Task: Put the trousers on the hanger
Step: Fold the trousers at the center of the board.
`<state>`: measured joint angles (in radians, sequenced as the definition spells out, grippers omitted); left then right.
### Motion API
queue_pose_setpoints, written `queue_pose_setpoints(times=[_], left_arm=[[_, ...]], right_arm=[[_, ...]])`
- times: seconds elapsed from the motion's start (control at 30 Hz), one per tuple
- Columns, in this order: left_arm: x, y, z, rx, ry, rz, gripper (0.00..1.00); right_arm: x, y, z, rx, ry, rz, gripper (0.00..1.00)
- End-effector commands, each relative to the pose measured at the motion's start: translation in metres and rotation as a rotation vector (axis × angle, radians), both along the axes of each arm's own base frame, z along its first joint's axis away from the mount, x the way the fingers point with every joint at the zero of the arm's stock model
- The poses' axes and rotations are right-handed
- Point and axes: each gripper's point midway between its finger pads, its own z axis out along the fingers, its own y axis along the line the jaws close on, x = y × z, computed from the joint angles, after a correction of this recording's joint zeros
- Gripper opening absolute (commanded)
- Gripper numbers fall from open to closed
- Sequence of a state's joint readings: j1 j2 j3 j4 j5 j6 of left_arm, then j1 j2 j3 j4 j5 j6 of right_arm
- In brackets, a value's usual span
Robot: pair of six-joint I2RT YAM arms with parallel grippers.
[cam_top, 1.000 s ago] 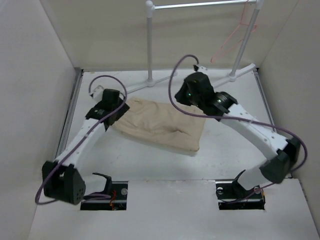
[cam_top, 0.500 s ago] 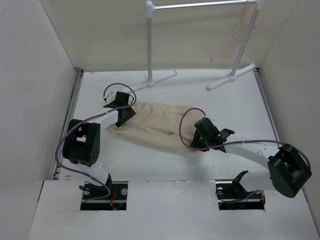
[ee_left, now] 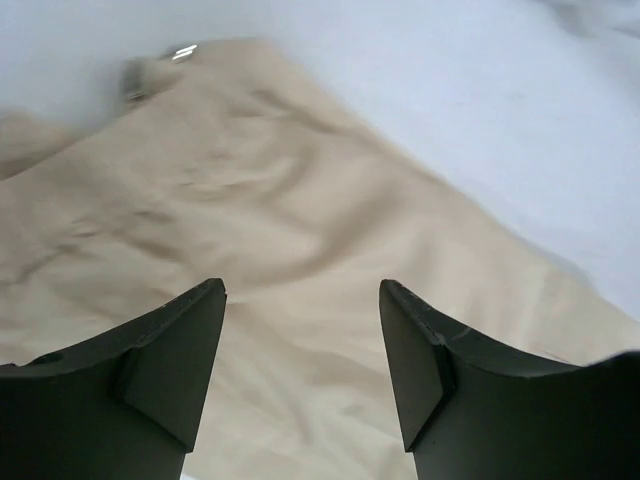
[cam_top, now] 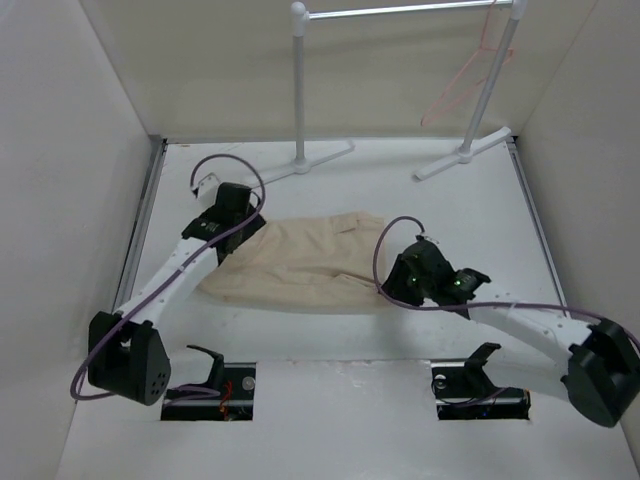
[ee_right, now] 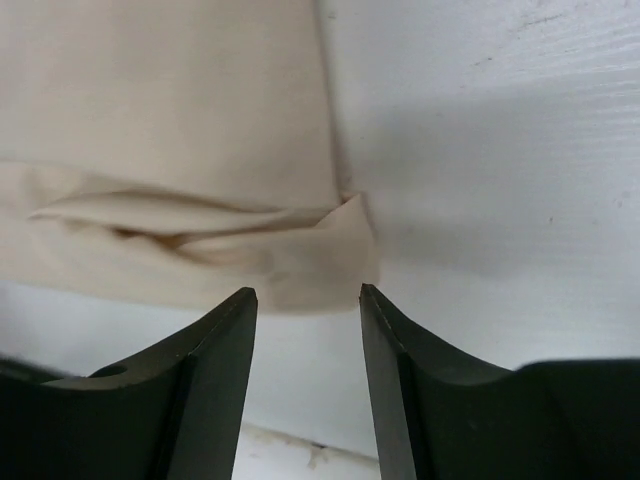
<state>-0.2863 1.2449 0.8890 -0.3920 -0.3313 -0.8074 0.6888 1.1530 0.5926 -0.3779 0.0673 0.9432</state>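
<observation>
I'm reading this as early in the job: the light beige cloth trousers (cam_top: 300, 262) lie folded flat in the middle of the white tabletop (cam_top: 470, 220), nothing lifted yet. The thin pink wire hanger (cam_top: 455, 85) hangs up at the far right on the white tubular rack (cam_top: 298, 90), well apart from the cloth and untouched. My left end effector (ee_left: 300, 300) hovers over the trousers' far left edge, jaws spread wide, plain fabric under the gap, holding nothing. My right end effector (ee_right: 307, 293) is also open and empty, low at the near right corner, where a folded flap of cloth sits just ahead of the fingertips. So, as I judge it, both grasps are lined up but not made; picking up, carrying across and draping over the hanger all remain.
</observation>
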Motion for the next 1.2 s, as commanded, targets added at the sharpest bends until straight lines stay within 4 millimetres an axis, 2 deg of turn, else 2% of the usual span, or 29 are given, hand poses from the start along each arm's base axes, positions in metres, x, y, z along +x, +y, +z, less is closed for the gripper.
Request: queue_pose_setpoints(times=[0.0, 0.1, 0.13, 0.23, 0.33, 0.4, 0.53, 0.63, 0.73, 0.77, 0.83, 0.9, 1.0, 1.17], left_arm=[[0.023, -0.057, 0.057, 0.009, -0.109, -0.166, 0.60], [0.034, -0.124, 0.069, 0.012, -0.116, -0.331, 0.60], [0.037, -0.145, 0.070, 0.009, -0.115, -0.377, 0.60], [0.039, -0.196, 0.062, -0.006, -0.085, -0.492, 0.60], [0.039, -0.234, 0.055, -0.044, -0.058, -0.573, 0.57], [0.042, -0.255, 0.048, -0.068, -0.039, -0.612, 0.54], [0.043, -0.292, 0.038, -0.119, -0.002, -0.683, 0.51], [0.043, -0.313, 0.030, -0.136, 0.010, -0.711, 0.50], [0.044, -0.325, 0.026, -0.149, 0.012, -0.718, 0.50], [0.043, -0.329, 0.022, -0.154, 0.020, -0.723, 0.50], [0.041, -0.337, 0.014, -0.163, 0.038, -0.736, 0.50], [0.039, -0.342, 0.002, -0.168, 0.063, -0.743, 0.50], [0.039, -0.343, -0.017, -0.155, 0.095, -0.732, 0.50], [0.050, -0.335, -0.046, -0.112, 0.116, -0.686, 0.48]], right_arm=[[0.002, -0.001, 0.034, 0.060, -0.075, -0.013, 0.47], [0.015, -0.005, 0.044, 0.097, -0.112, -0.044, 0.25], [0.020, -0.002, 0.049, 0.110, -0.117, -0.034, 0.23], [0.036, 0.010, 0.062, 0.107, -0.151, 0.013, 0.30], [0.047, 0.025, 0.067, 0.098, -0.171, 0.050, 0.48], [0.057, 0.029, 0.062, 0.074, -0.179, 0.056, 0.49], [0.066, 0.027, 0.036, -0.012, -0.142, 0.064, 0.49], [0.067, 0.017, 0.021, -0.079, -0.117, 0.044, 0.49], [0.060, 0.015, 0.013, -0.115, -0.095, 0.055, 0.48], [0.059, 0.014, 0.010, -0.120, -0.090, 0.056, 0.44], [0.058, 0.014, 0.006, -0.121, -0.080, 0.052, 0.28], [0.058, 0.016, 0.006, -0.116, -0.084, 0.053, 0.20], [0.057, 0.014, 0.009, -0.117, -0.088, 0.048, 0.11], [0.037, 0.003, 0.009, -0.123, -0.066, 0.036, 0.10]])
